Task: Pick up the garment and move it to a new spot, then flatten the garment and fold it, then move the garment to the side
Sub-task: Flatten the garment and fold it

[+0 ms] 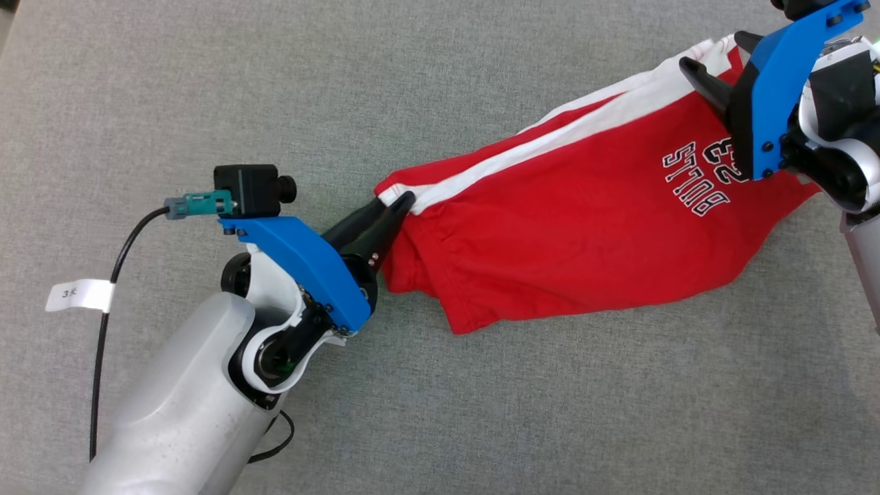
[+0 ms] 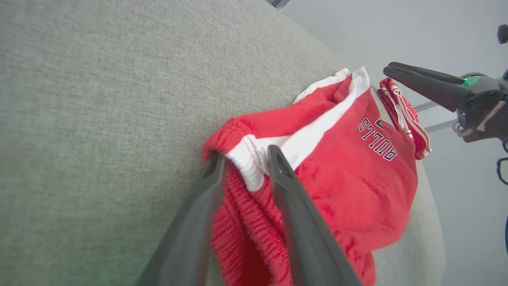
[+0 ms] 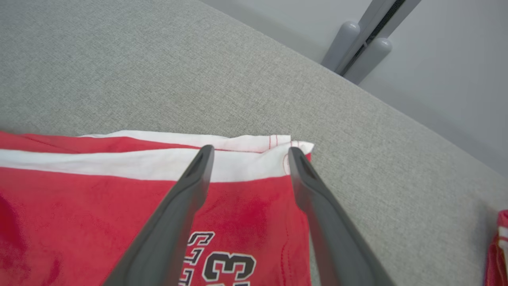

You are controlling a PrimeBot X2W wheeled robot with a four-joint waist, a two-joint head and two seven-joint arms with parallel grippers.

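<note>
- Left wrist view catches a red striped piece (image 2: 401, 115) just beyond the garment (image 2: 349, 167).
- Left gripper (image 1: 393, 201) is opening around its 9 o'clock hem; right gripper (image 1: 713, 49) is spread at 2 o'clock.
- Red, white stripe, rumpled on grey surface (image 1: 412, 82).

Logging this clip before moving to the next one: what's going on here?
A two-armed robot is working on red shorts lying rumpled on a grey table. Its left gripper is opening around the white-striped corner at one end. Its right gripper is open over the opposite end, near the printed number, gripping nothing. The shorts are not yet flat or folded.
</note>
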